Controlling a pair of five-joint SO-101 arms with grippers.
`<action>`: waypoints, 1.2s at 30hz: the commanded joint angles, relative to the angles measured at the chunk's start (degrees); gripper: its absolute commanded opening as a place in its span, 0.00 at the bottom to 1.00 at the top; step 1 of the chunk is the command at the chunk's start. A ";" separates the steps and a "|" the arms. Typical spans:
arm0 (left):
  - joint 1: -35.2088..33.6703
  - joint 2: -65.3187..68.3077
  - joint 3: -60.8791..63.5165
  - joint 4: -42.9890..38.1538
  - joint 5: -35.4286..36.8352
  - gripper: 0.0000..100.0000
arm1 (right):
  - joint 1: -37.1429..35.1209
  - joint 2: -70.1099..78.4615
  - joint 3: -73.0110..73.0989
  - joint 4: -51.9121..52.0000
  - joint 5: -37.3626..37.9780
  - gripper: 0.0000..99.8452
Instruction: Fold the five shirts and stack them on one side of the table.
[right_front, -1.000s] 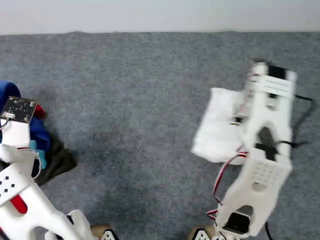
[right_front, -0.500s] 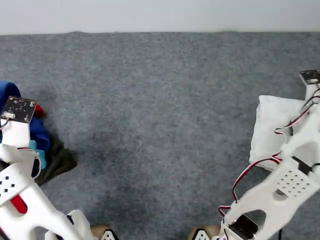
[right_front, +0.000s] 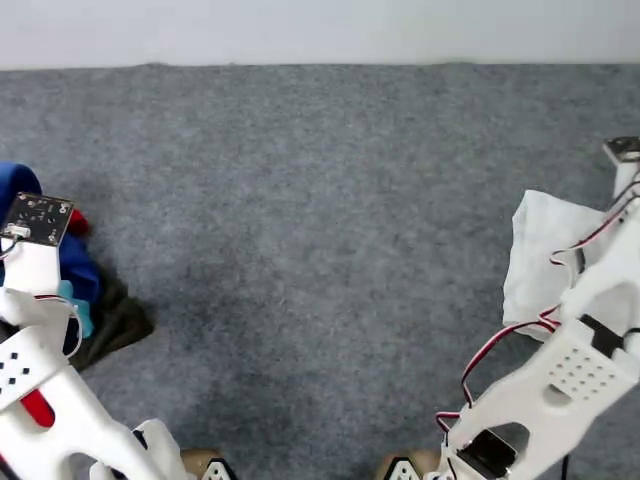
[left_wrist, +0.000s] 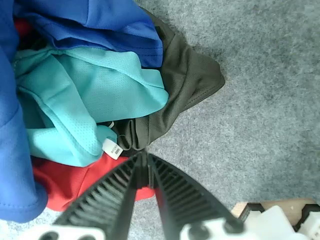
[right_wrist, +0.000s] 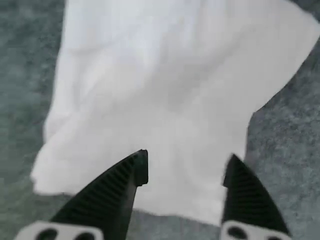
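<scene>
At the right edge of the bench (right_front: 300, 200) a folded white shirt (right_front: 535, 260) is seen in the high view, partly hidden by the right arm (right_front: 575, 365); the right wrist view adds the right hand (right_wrist: 186, 172), spread apart above it. The heap of shirts (right_front: 110, 322) at the left edge is resolved by the left wrist view into blue, teal, red and dark olive cloth, with the left hand (left_wrist: 145, 159) pressed together over it.

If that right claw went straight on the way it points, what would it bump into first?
Most likely the white shirt, lying directly ahead of the open right gripper; depth is unclear.
</scene>
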 joint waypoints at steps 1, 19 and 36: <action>0.35 -1.32 -0.48 -0.70 0.18 0.02 | -3.12 -4.35 -2.55 7.78 -0.70 0.00; 0.35 -1.32 -0.57 -0.62 0.18 0.02 | -8.04 2.68 9.05 10.15 -6.68 0.02; 0.35 -1.32 -0.75 -0.62 0.18 0.02 | 11.82 -0.66 10.73 -6.55 5.45 0.02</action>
